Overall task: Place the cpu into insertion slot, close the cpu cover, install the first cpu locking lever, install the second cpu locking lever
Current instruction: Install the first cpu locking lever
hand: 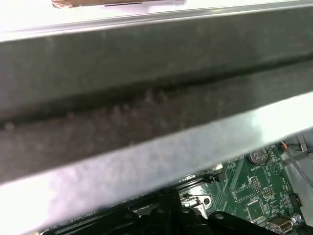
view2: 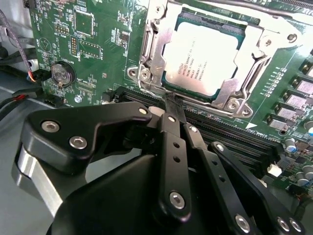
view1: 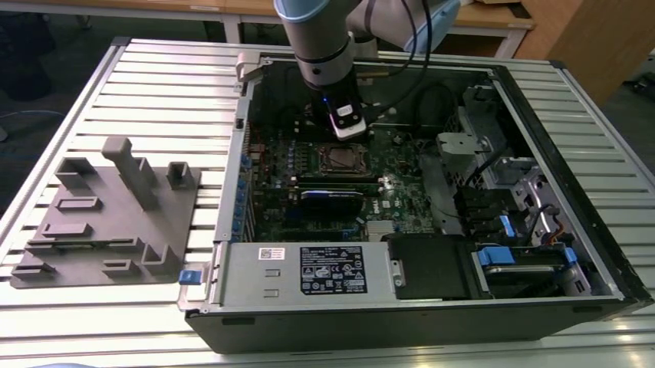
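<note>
Black end effector (view2: 168,105) fingers are drawn together to a narrow point in the second wrist view, with nothing visibly held between them; their tip rests at the near edge of the socket, against the thin wire locking lever (view2: 151,90) that runs along that side. Just beyond the tip, the cpu (view2: 201,54) lies flat in the insertion slot (view2: 234,30), its silver-tan top showing through the square opening of the cpu cover (view2: 152,46), which lies down over it as a metal frame around the chip. Long dark memory slots (view2: 230,137) run beside the socket's near edge, under the fingers. Farther off on the green motherboard (view2: 98,58) sits a round coin battery (view2: 62,73).

In the exterior view the arm (view1: 319,46) reaches down into the open computer case (view1: 573,230), the end effector (view1: 349,130) hanging just above the socket with the cpu (view1: 342,159). The case lies on a slatted metal worktop (view1: 153,92), and a grey fixture tray (view1: 107,222) sits to the exterior view's left of the case.
</note>
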`<state>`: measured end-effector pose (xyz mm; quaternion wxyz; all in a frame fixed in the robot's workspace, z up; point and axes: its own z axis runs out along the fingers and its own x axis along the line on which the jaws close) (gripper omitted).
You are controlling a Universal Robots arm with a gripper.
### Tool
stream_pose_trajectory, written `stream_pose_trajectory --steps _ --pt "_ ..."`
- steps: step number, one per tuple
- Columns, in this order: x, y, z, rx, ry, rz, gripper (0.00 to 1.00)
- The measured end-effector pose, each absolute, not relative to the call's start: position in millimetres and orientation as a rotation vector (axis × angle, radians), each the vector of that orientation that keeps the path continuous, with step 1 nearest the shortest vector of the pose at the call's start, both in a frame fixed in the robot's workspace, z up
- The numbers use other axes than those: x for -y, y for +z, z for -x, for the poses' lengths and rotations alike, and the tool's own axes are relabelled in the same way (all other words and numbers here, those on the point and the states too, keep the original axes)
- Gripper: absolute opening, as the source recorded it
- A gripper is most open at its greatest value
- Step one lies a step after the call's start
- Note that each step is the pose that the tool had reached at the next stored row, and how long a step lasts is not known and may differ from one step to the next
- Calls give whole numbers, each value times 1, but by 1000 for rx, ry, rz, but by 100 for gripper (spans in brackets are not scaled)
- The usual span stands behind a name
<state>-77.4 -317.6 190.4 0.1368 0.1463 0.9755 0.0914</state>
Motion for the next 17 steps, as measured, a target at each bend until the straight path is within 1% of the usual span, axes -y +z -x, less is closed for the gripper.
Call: stream_pose_trajectory --steps 17 --pt "318 190 66 -2823 264 -423 11"
